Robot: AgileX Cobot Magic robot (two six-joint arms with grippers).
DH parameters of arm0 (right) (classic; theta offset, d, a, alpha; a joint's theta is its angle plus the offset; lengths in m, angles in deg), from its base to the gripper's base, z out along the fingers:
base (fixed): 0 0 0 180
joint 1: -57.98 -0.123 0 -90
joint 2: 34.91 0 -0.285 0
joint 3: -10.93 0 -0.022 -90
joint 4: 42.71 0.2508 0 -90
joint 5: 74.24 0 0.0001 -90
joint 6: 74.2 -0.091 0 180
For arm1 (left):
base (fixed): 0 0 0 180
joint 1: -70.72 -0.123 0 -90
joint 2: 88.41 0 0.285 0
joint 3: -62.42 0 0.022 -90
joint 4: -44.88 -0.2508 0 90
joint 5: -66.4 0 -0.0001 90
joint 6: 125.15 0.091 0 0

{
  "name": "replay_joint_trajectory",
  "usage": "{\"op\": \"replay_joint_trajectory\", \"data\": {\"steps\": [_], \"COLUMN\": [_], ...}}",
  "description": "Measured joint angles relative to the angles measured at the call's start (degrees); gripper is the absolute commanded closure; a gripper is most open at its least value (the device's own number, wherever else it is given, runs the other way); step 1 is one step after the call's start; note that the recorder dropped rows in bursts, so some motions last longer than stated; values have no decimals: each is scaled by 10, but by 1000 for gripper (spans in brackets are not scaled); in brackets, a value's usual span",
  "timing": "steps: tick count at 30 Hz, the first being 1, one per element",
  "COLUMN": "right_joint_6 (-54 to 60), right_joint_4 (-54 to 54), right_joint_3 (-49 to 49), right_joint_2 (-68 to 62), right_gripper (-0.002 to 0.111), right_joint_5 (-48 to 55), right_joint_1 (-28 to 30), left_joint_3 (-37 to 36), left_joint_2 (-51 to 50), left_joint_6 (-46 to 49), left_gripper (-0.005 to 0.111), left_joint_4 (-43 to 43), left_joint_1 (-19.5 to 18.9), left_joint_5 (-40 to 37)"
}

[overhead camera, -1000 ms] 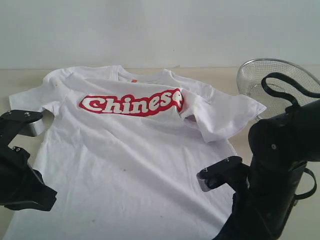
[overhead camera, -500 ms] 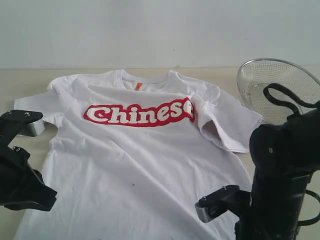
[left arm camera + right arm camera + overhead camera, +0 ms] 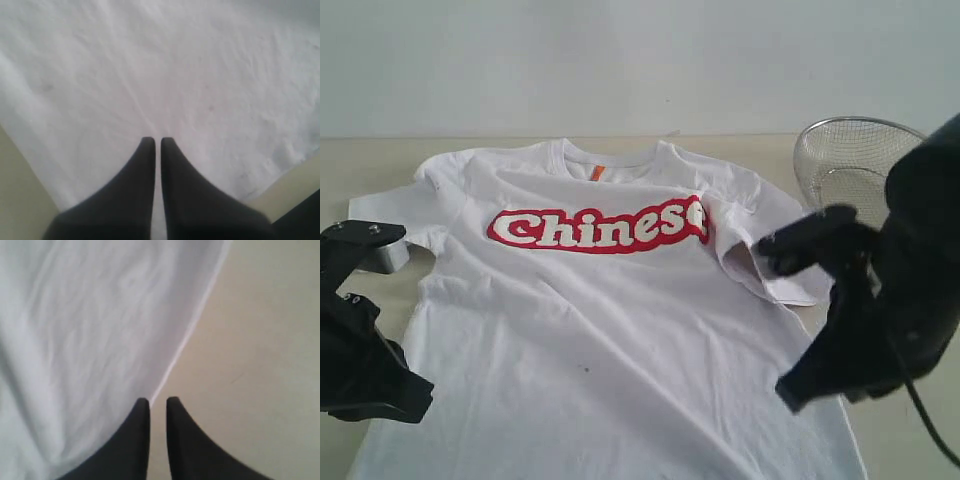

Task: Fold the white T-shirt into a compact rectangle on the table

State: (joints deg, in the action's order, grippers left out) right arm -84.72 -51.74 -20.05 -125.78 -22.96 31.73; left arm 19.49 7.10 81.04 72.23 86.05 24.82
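- Lying face-up on the pale beige bench (image 3: pixel 370 160) — the white cotton T-shirt (image 3: pixel 610 340), red-lettered.
- Left end effector (image 3: pixel 158 142) closed, empty, over its fabric.
- Right end effector (image 3: pixel 158 401) narrowly parted — at its edge.

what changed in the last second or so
The right gripper swung up from the near hem of the white short-sleeved T-shirt to beside its sleeve, jaws now slightly parted. The shirt slid a little, and the sleeve uncovered more of the red lettering. The left gripper, shut, and the round silver wire-mesh basket stayed put.
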Motion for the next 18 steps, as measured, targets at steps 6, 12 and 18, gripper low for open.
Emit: {"op": "replay_joint_trajectory", "data": {"steps": [6,12,18], "right_joint_6": [-21,88,135], "right_joint_4": [-32,96,146], "right_joint_3": [70,203,383], "right_joint_2": [-5,-111,-276], "right_gripper": [57,53,53], "right_joint_5": [-38,-74,-61], "right_joint_1": [138,353,433], "left_joint_3": [0,0,0], "left_joint_2": [0,0,0], "left_joint_6": [0,0,0], "left_gripper": [102,102,102], "left_joint_4": [0,0,0], "left_joint_1": [0,0,0], "left_joint_5": [-1,-1,-1]}}
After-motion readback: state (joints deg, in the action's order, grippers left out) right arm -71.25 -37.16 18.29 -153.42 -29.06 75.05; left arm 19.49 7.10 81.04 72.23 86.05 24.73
